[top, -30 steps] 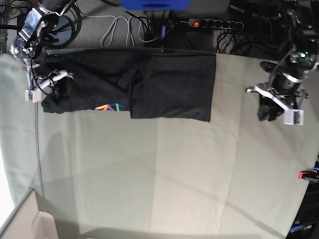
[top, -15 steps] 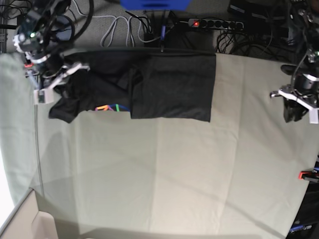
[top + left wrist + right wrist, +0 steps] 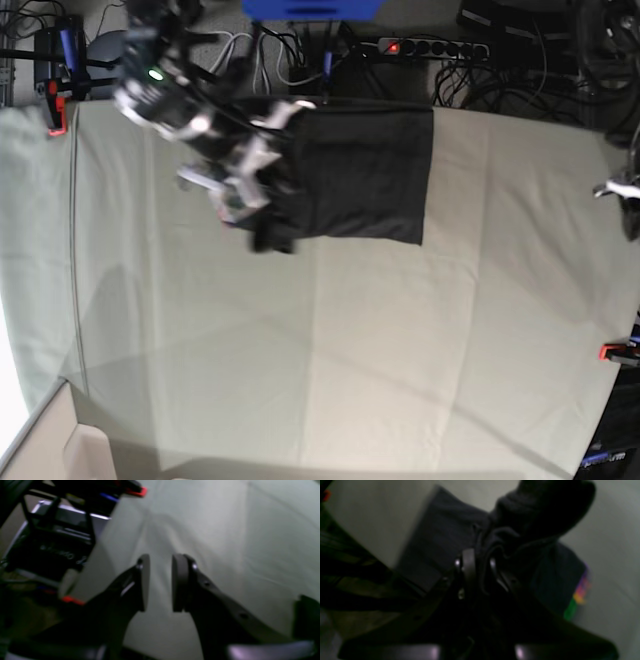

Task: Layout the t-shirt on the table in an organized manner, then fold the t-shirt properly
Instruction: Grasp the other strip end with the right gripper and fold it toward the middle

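The right tool (image 3: 480, 572) grips the bunched dark charcoal t-shirt (image 3: 365, 175), rainbow logo (image 3: 578, 595) showing; the left tool (image 3: 160, 582) hangs slightly parted, empty.

**Matt cloth and dark plastic**

The t-shirt (image 3: 360, 170) is soft, matt knit cloth, charcoal-black, gathering into limp folds where the right gripper (image 3: 480, 567) pinches it; a printed rainbow logo (image 3: 578, 593) sits at 3 o'clock in the right wrist view. The table (image 3: 400, 350) is covered in pale grey-green woven cloth, matt, with shallow creases. The left gripper (image 3: 160, 582) has smooth, matt black plastic fingers (image 3: 180, 582) with small metal screws. A clamp (image 3: 615, 351) at 4 o'clock in the base view looks like glossy red-orange plastic.
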`<state>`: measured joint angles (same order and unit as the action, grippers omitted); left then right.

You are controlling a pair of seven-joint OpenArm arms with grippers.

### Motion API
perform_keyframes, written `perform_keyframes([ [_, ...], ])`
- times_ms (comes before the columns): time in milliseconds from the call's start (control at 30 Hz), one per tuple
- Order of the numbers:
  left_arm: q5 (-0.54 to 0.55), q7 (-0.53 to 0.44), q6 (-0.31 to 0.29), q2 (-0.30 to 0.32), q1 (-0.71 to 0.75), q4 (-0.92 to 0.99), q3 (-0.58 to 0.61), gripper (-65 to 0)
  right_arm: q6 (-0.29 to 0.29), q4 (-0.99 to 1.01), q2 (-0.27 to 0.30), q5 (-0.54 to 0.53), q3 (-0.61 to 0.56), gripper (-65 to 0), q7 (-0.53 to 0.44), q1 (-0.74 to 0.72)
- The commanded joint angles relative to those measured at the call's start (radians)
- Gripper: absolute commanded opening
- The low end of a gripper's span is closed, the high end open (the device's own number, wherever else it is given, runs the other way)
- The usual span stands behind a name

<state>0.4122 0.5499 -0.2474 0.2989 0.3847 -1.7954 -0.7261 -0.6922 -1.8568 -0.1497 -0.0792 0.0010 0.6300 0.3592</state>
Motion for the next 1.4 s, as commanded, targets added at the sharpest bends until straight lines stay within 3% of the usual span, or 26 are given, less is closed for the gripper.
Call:
perform_keyframes([
  [0, 0.006, -0.023, 0.0, 0.013, 0.007, -0.014, -0.02, -50.2, -0.006, 0.013, -0.007, -0.023, -0.032, -65.0, -0.025, -0.019],
  [300, 0.014, -0.023, 0.0, 0.012, 0.073, -0.005, -0.119, -50.2, -0.006, 0.185, -0.007, -0.027, -0.195, -65.0, -0.025, -0.167],
  [500, 0.014, -0.029, -0.002, -0.03, 0.079, 0.059, -0.155, -50.2, -0.006, 0.25, -0.007, -0.027, -0.29, -65.0, -0.026, -0.23],
  [567, 0.011, -0.029, -0.028, -0.036, 0.078, 0.064, -0.155, -50.2, -0.006, 0.297, -0.007, -0.027, -0.298, -65.0, -0.028, -0.266],
  [700, 0.007, -0.024, -0.151, -0.036, 0.081, 0.064, -0.155, -50.2, -0.006, 0.382, -0.007, -0.027, -0.29, -65.0, -0.034, -0.315],
  [900, 0.006, -0.023, -0.183, -0.037, 0.075, 0.064, -0.149, -50.2, -0.006, 0.408, -0.007, -0.027, -0.298, -64.8, -0.028, -0.355],
  [1167, 0.006, -0.023, -0.188, -0.037, 0.073, 0.064, -0.149, -50.2, -0.006, 0.362, -0.007, -0.029, -0.298, -38.5, -0.025, -0.348],
  [1267, 0.006, -0.023, -0.189, -0.037, 0.073, 0.065, -0.148, -50.2, -0.006, 0.286, -0.007, -0.029, -0.298, -32.2, -0.025, -0.322],
  [1367, 0.006, -0.023, -0.189, -0.037, 0.055, 0.065, -0.148, -50.2, -0.006, 0.205, -0.007, -0.027, -0.292, -30.0, -0.025, -0.309],
])
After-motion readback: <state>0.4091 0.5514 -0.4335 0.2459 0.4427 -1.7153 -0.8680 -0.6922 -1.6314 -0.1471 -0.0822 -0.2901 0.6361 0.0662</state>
